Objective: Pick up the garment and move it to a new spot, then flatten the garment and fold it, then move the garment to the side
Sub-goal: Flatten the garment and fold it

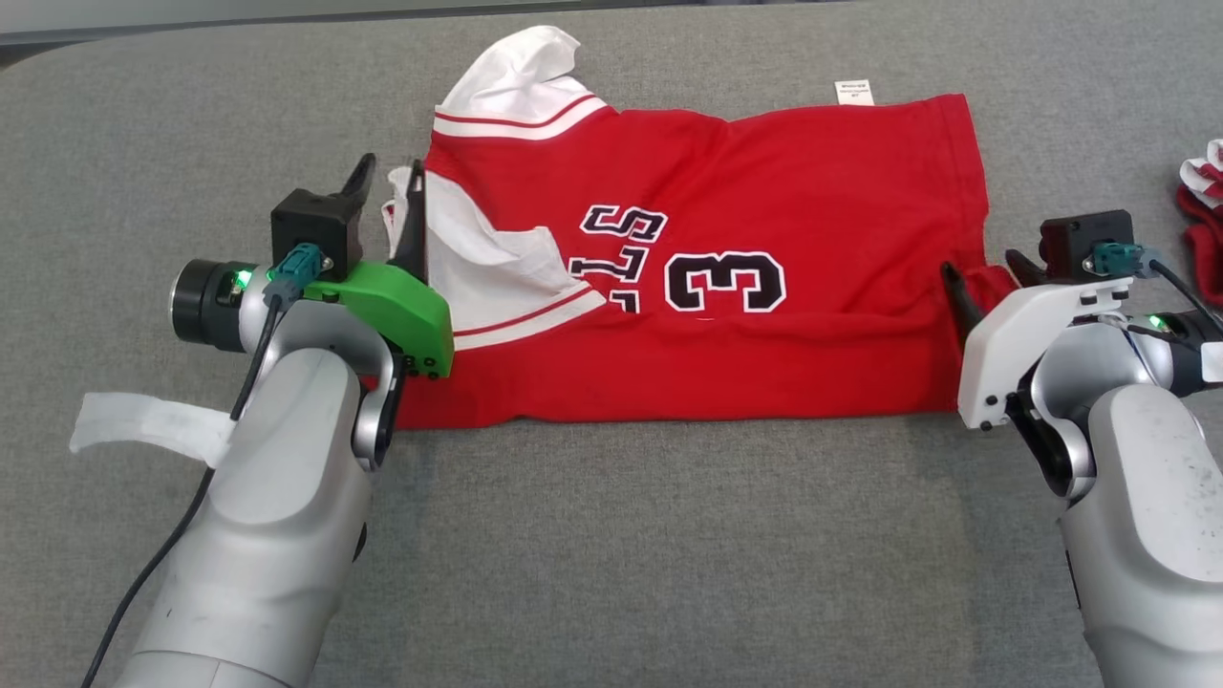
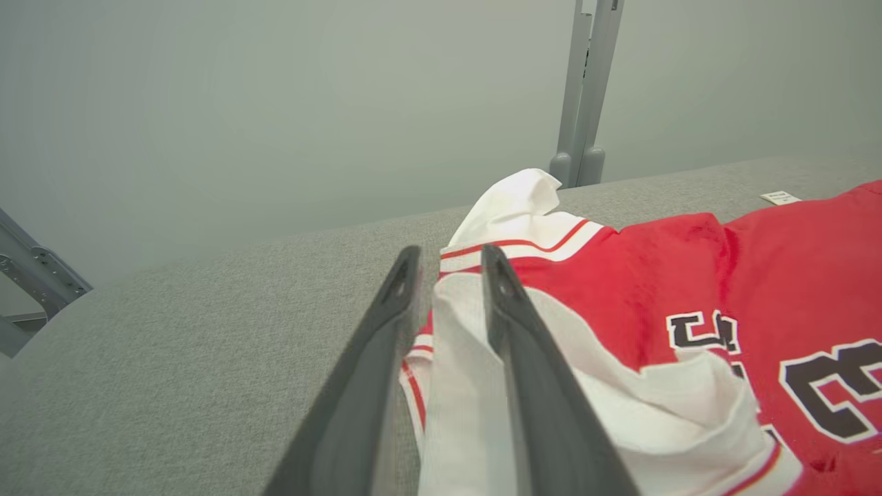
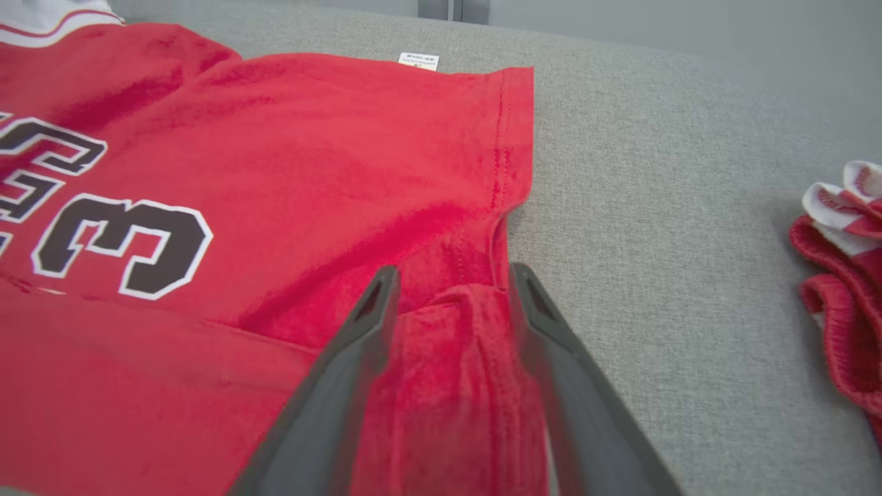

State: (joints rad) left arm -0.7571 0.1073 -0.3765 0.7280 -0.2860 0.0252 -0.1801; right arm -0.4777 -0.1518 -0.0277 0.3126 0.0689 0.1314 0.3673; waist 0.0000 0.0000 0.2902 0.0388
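Red jersey (image 1: 764,382): judged soft, limp, light; best pinched at its side edges. Left gripper (image 1: 392,164) and right gripper (image 1: 979,264) stand parted, cloth loose between.

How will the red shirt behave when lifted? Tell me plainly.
Probably floppy: the shirt already lies creased and folded over itself. Likely light, being thin cloth. It may drag rather than slide on the rough grey table.

Red jersey (image 1: 764,191) with white, red-striped sleeves and black, white-outlined lettering and numeral 3, lying spread lengthwise on a grey padded surface (image 1: 611,535), its near edge folded over toward the numeral and one white sleeve (image 1: 521,72) crumpled at the far left corner.
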